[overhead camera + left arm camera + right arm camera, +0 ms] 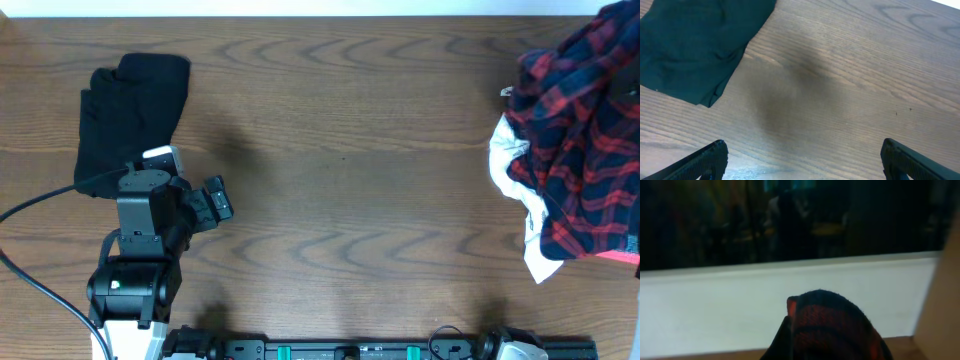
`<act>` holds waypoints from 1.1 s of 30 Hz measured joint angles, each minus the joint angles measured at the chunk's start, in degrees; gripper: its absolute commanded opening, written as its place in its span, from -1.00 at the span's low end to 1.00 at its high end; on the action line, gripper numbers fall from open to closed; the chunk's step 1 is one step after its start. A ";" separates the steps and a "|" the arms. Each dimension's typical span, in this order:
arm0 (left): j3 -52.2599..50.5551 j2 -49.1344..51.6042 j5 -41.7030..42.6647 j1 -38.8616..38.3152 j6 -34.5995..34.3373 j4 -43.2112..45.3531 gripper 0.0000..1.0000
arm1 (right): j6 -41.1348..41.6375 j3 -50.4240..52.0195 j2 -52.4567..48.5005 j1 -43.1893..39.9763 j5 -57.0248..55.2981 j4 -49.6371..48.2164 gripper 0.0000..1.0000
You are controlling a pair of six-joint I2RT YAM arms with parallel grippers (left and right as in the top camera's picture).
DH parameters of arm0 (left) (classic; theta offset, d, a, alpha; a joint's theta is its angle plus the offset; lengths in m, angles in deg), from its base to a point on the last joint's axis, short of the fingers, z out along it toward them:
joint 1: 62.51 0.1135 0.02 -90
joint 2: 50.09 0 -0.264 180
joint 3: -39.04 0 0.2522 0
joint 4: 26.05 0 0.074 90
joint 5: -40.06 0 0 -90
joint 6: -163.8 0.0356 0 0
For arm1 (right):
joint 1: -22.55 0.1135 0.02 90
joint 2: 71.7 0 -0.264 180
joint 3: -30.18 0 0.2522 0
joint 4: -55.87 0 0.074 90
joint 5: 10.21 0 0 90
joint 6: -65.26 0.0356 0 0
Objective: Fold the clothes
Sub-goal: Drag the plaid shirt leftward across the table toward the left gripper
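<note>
Hovering low over the bare wooden table (350, 150) on the near left, the left gripper (222, 197) has its jaws spread as wide as they go and holds nothing; in its wrist view the two dark fingers (710, 159) frame wood grain and a soft shadow. Just beyond it, toward the far left, a black garment (130, 110) lies folded flat on the table, with its near edge close beside the arm's wrist. A black cable (40, 205) runs from the left edge to that arm. Well apart, at the far right edge of the table, the red-and-navy plaid shirt (585, 140) hangs from the raised right gripper, partly cut off by the frame. A white garment (508, 160) pokes out from beneath it on its left and near sides. The right arm cannot be seen from overhead. The right gripper is closed, and its wrist view shows a hump of plaid cloth rising exactly where the fingertips sit, hiding them, so it appears to pinch the shirt. Behind the cloth are a white wall band and a dark pane.
</note>
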 measured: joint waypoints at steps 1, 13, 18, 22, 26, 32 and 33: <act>0.00 0.00 0.00 0.00 0.02 0.00 0.96 | 0.22 -0.24 -0.13 -0.15 -0.70 -0.52 -0.98; 0.00 0.00 0.00 0.00 0.00 -0.13 0.96 | 0.37 -1.11 -17.46 2.27 10.67 -11.93 -0.97; 0.02 0.02 0.02 0.00 -0.20 -0.13 0.96 | 0.37 -1.11 -31.80 10.56 17.05 -22.29 -0.98; 0.07 0.00 0.00 0.00 -0.46 -0.24 0.96 | 0.04 -1.11 -42.80 19.54 20.79 -24.70 -0.98; 0.09 0.00 0.00 0.00 -0.63 -0.76 0.96 | -2.47 -1.09 -51.19 28.04 24.20 -21.09 -0.98; 0.11 0.00 0.00 0.00 -0.63 -0.76 0.96 | -8.90 -0.98 -55.71 37.77 24.46 -13.84 -0.98; 0.11 0.00 0.00 0.00 -0.63 -0.76 0.96 | -9.62 -0.98 -55.63 38.66 24.04 -13.84 -0.98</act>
